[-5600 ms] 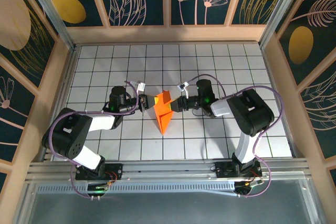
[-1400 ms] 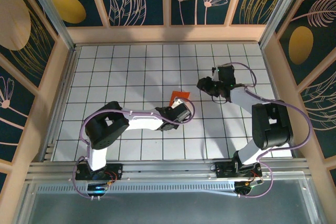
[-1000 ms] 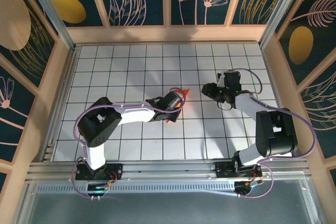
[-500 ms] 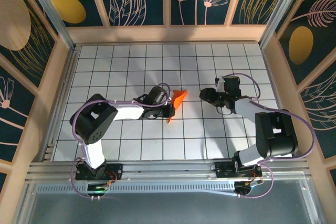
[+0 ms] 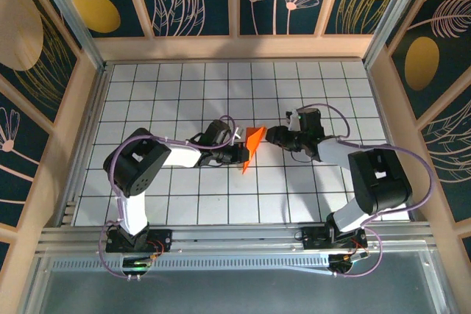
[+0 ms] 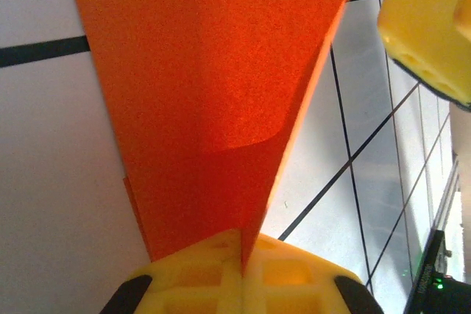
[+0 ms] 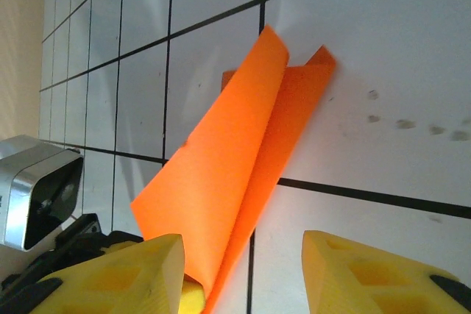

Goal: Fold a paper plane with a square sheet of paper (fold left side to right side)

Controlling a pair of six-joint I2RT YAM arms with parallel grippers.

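Pinching orange paper (image 6: 213, 71) is the left claw (image 6: 241, 259).

bright orange folded paper wedge (image 5: 254, 145) | layers parted | narrow end pinched in left gripper (image 6: 241, 248), widening away

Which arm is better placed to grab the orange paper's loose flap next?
Right, probably: the right tool stands open and empty beside the folded paper, while the left tool is shut on it and busy holding it.

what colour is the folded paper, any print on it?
The folded paper is plain bright orange, no print; clearest in the left wrist view.
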